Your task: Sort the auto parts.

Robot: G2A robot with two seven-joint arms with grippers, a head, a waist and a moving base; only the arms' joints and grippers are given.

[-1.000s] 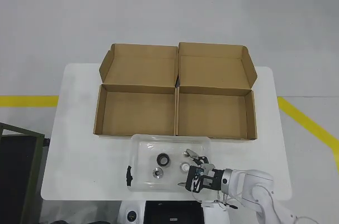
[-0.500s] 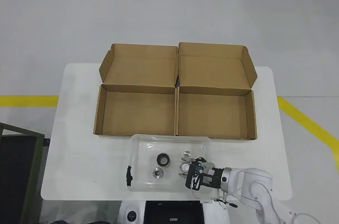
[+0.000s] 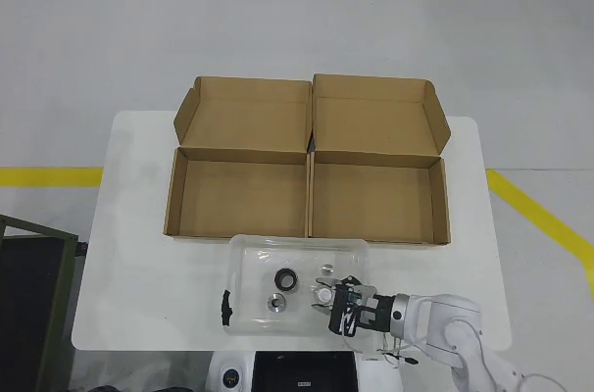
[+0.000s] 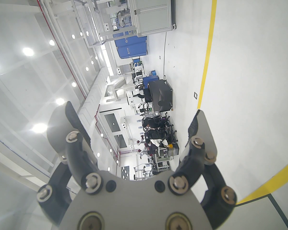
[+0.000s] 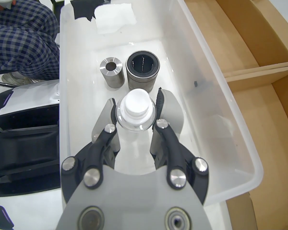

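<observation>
A clear plastic bin [image 3: 297,241] stands at the table's near edge with a few parts in it. In the right wrist view a black linear bearing [image 5: 142,72] and a steel sleeve [image 5: 111,72] stand upright side by side. Just in front of them, my right gripper [image 5: 136,102] is shut on a round white-capped part [image 5: 135,111], with one finger pressed against each side. The top view shows this gripper [image 3: 323,294] over the bin, with a small silver part [image 3: 326,269] just beyond it. My left gripper [image 4: 134,114] is open, holds nothing and points away from the table.
Two open cardboard boxes, the left box [image 3: 236,199] and the right box [image 3: 375,203], lie side by side behind the bin, lids folded back. Black tape [image 3: 225,307] marks the bin's left end. White table [image 3: 130,245] spreads to the left of the bin.
The right gripper's fingers were spread wide over the white-capped part; they have closed in and now clamp it. The bearing and the sleeve have not moved.
</observation>
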